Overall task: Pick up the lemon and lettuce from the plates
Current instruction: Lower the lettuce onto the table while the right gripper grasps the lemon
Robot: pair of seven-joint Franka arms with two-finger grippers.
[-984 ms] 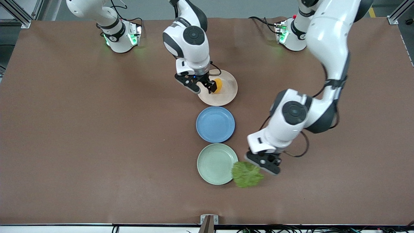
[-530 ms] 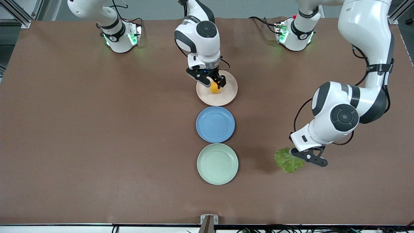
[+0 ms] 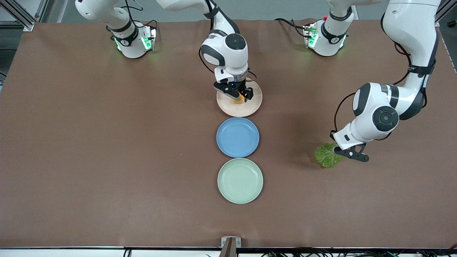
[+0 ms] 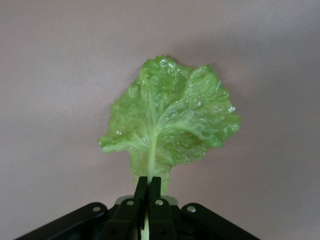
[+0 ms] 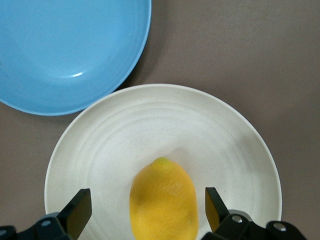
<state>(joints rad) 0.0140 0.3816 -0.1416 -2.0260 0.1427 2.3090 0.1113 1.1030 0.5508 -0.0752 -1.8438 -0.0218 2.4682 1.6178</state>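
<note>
Between the fingers of my right pincer [image 5: 145,212] sits the lemon [image 5: 163,199], the jaws spread wide with a finger on either flank and not yet touching the skin. I have it lined up along the fruit's narrow width, I judge, so that a plain squeeze will catch it without rolling it. The lemon lies on the beige-pink plate [image 3: 250,107], at about the middle, and in the front view the pincer hangs right over it and hides most of it. Just beside that plate, nearer the front camera, is the blue plate [image 3: 237,137], which plays no part here.

My left pincer [image 4: 148,200] is clamped tight on the pale stalk of the lettuce [image 4: 170,120], so the leaf fans out flat ahead of the fingers; gripping the stiff rib makes sense to me, since the crinkled blade would likely tear or slip. That pincer [image 3: 348,152] is up over bare bench [image 3: 107,160] toward the left arm's end, well apart from the mint green plate [image 3: 240,181], which now holds nothing. By my reckoning the lettuce half is done and the lemon grasp is the step in hand.
</note>
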